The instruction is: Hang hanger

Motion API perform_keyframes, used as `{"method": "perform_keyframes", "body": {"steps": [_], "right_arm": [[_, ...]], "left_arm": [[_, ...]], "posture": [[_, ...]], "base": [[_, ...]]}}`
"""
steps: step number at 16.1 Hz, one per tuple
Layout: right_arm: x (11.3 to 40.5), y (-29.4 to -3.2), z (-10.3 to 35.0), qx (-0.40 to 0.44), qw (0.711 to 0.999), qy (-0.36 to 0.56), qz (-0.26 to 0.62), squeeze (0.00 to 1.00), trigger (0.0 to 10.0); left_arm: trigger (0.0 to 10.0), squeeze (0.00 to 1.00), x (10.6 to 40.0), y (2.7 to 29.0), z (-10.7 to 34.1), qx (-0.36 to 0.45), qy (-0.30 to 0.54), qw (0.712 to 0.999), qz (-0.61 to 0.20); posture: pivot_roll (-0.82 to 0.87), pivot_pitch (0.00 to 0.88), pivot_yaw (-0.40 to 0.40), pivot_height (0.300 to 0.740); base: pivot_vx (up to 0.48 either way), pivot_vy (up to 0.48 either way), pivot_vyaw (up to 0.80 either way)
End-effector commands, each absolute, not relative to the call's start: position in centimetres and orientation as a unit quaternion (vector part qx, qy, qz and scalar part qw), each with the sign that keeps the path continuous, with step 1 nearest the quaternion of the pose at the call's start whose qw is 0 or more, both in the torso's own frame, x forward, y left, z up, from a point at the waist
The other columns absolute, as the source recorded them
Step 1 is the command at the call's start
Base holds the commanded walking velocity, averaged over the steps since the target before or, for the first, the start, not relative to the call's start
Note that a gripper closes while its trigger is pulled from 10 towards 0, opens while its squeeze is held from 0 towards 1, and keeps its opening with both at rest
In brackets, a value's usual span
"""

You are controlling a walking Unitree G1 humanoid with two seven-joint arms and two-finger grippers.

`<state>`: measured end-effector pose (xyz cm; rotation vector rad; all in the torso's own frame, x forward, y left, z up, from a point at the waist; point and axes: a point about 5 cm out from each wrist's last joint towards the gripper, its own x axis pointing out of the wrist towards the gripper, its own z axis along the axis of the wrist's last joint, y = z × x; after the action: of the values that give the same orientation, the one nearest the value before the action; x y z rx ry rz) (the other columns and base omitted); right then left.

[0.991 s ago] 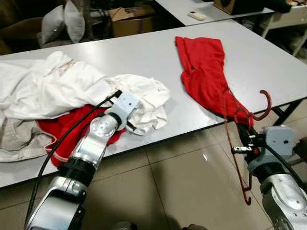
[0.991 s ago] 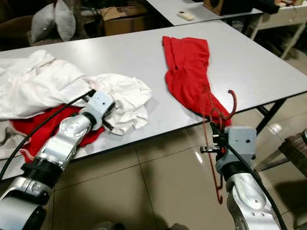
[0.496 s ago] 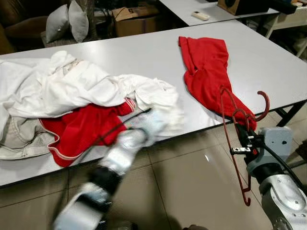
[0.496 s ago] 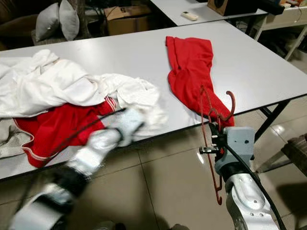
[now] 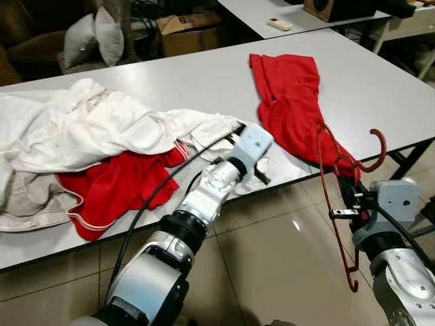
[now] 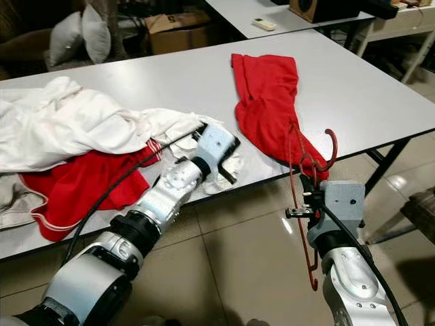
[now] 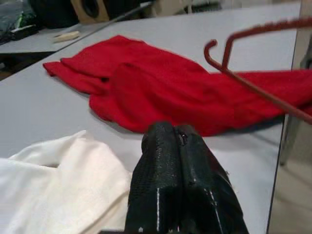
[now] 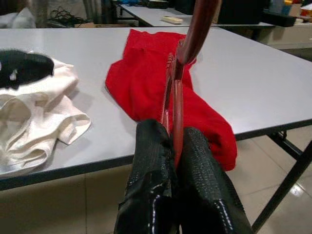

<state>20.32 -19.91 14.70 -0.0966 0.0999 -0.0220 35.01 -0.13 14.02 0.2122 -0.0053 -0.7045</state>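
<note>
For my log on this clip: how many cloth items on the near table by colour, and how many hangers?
Red garments: 2 (one, one under the white pile)
White cloth pile: 1
Beige garment: 1
Dark red hanger: 1, held by the right gripper
Total: 5

Dark red hanger [image 5: 340, 197], thin wire frame with curved hook uppermost, upright just off the table's front edge, beside a red garment's [image 5: 293, 102] end, pinched between the right gripper's [image 8: 175, 146] black fingers.
</note>
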Motion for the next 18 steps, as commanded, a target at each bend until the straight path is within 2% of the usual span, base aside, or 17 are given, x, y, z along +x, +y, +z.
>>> {"method": "perform_keyframes", "body": {"steps": [1, 3, 4, 6, 9, 10, 12, 14, 16, 18], "right_arm": [[20.5, -20.0, 16.2, -0.053, 0.998, 0.014, 0.004, 0.00, 10.0], [21.1, -20.6, 18.0, -0.032, 0.999, -0.020, 0.029, 0.00, 10.0], [21.2, -20.7, 18.4, -0.024, 0.999, -0.028, 0.036, 0.00, 10.0], [21.6, -21.0, 19.5, -0.018, 0.997, -0.046, 0.062, 0.00, 10.0], [21.8, -21.0, 19.5, -0.017, 0.996, -0.042, 0.073, 0.00, 10.0], [21.9, -20.6, 19.1, -0.023, 0.997, -0.033, 0.072, 0.00, 10.0], [22.0, -19.8, 18.3, -0.010, 0.998, -0.016, 0.058, 0.00, 10.0], [22.0, -19.1, 17.9, 0.003, 0.998, -0.010, 0.058, 0.00, 10.0], [21.9, -17.3, 17.4, 0.033, 0.998, -0.006, 0.060, 0.00, 10.0], [21.9, -16.9, 17.3, 0.035, 0.997, -0.006, 0.063, 0.00, 10.0]], "left_arm": [[10.0, 0.00, 34.7, 0.1, 14.4, 0.065, -0.013, 0.922, -0.381], [10.0, 0.00, 33.6, 1.7, 14.0, 0.031, -0.010, 0.889, -0.456], [10.0, 0.00, 33.4, 2.1, 13.9, 0.029, -0.010, 0.884, -0.466], [10.0, 0.00, 33.9, 5.7, 14.4, 0.044, -0.008, 0.911, -0.411], [10.0, 0.00, 34.2, 9.0, 14.6, 0.057, -0.001, 0.939, -0.340], [10.0, 1.00, 33.4, 10.7, 14.9, 0.026, -0.001, 0.950, -0.312], [10.0, 1.00, 31.3, 12.3, 15.3, -0.001, -0.008, 0.960, -0.281], [10.0, 1.00, 30.6, 12.9, 15.6, -0.010, -0.017, 0.965, -0.262], [10.0, 1.00, 30.3, 14.7, 16.6, 0.034, -0.026, 0.976, -0.214], [10.0, 1.00, 30.5, 15.4, 17.0, 0.054, -0.024, 0.979, -0.197]], "posture": [[-0.18, 0.007, 0.070, 0.740], [-0.17, 0.013, 0.064, 0.740], [-0.16, 0.013, 0.063, 0.740], [-0.14, 0.020, 0.050, 0.740], [-0.13, 0.025, 0.054, 0.740], [-0.13, 0.026, 0.055, 0.740], [-0.12, 0.029, 0.052, 0.740], [-0.12, 0.029, 0.050, 0.740], [-0.11, 0.024, 0.034, 0.740], [-0.11, 0.023, 0.034, 0.740]], "base": [[0.000, 0.000, 0.00], [0.000, 0.000, 0.00], [0.000, 0.000, 0.00], [0.000, 0.000, 0.00], [0.000, 0.000, 0.00], [0.000, 0.000, 0.00], [0.000, 0.000, 0.00], [0.000, 0.000, 0.00], [0.000, 0.000, 0.00], [0.000, 0.000, 0.00]]}}
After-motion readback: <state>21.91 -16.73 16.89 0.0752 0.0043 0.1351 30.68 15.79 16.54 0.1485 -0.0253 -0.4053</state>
